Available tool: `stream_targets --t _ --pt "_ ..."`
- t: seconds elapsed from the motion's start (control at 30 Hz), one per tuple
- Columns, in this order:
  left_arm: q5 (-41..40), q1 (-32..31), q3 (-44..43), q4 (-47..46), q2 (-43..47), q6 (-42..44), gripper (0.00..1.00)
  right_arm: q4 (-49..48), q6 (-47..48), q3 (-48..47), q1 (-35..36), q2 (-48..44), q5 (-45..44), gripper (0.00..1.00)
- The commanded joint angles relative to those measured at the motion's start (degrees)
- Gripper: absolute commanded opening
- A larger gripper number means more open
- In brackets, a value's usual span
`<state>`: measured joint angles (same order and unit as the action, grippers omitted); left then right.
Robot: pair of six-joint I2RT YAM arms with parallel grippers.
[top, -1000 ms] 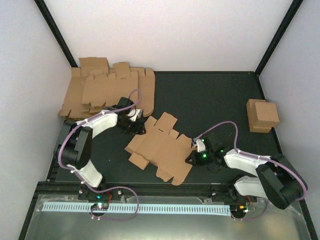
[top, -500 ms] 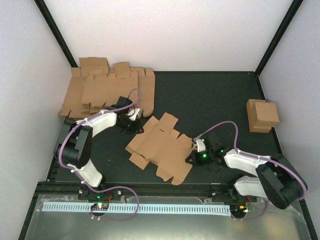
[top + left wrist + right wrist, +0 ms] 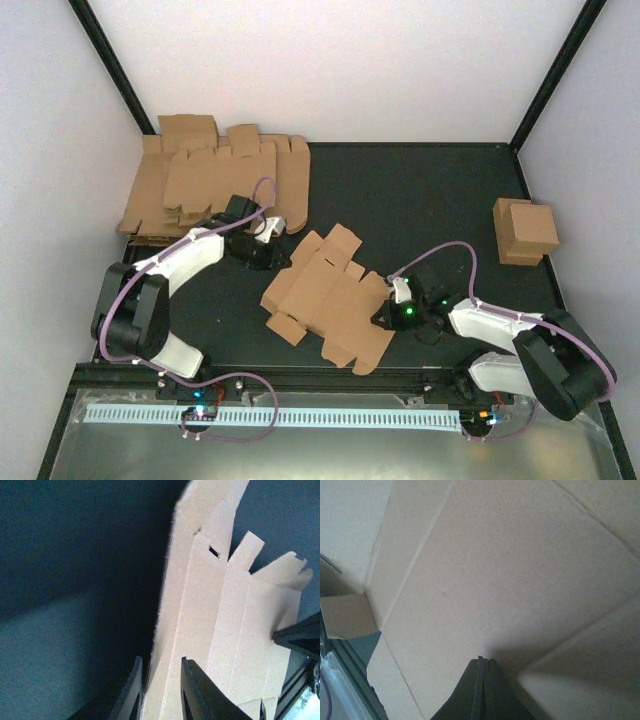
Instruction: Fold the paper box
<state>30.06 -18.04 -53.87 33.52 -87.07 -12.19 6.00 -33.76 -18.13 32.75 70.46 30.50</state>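
Box [image 3: 330,297] lies unfolded, mid-frame in the top view. Your L gripper [image 3: 161,664] is at its upper-left flap, jaws still partly open. Your R gripper [image 3: 481,659], jaws closed tight, has its tips at the box's right edge.

Blank stack [image 3: 215,185] blocks far-left; mat [image 3: 420,200] open behind paper box [image 3: 330,300].

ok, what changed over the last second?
The left gripper partly closed at the far-left edge of the paper box. Its elbow swung out toward the near left, and the paper box slid slightly right. Unchanged: the right gripper is shut with its tip on the box's right side, and the pile of blanks and folded box haven't moved.
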Motion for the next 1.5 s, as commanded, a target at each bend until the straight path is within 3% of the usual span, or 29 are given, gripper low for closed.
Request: stream_targets --t 0.0,0.2,0.37,0.47,0.7,1.1,1.3,1.47 --pt "5.84 -0.41 1.69 0.26 1.98 0.11 0.26 -0.79 0.36 -0.98 0.03 0.75 -0.88 0.02" --pt "12.64 -0.39 4.72 -4.1 1.84 -1.26 0.37 -1.49 0.26 -0.97 0.03 3.05 -1.27 0.02" --pt "3.35 -0.33 5.58 -3.01 1.83 -2.62 0.45 -1.54 0.27 -0.87 0.03 3.98 -1.84 0.02" --pt "5.56 -0.33 6.43 -4.85 1.26 -3.13 0.36 -1.44 0.4 -1.07 0.04 4.25 -1.94 0.02" --pt "3.54 -0.58 6.34 -3.49 1.72 -2.31 0.03 -1.39 0.64 -2.26 0.03 2.51 -0.96 0.02" --pt "-2.72 -2.3 6.09 0.02 6.39 -0.82 0.02 -4.18 -1.37 -10.05 0.03 -11.02 -9.42 0.03" --pt "-11.57 -6.4 -0.49 8.92 6.29 1.42 0.01 -3.97 0.04 -14.15 0.03 -7.19 -12.37 0.03" --pt "-16.39 -8.27 -6.43 11.97 4.49 5.71 0.02 -0.15 3.62 -23.07 -0.01 0.77 -12.76 0.05"
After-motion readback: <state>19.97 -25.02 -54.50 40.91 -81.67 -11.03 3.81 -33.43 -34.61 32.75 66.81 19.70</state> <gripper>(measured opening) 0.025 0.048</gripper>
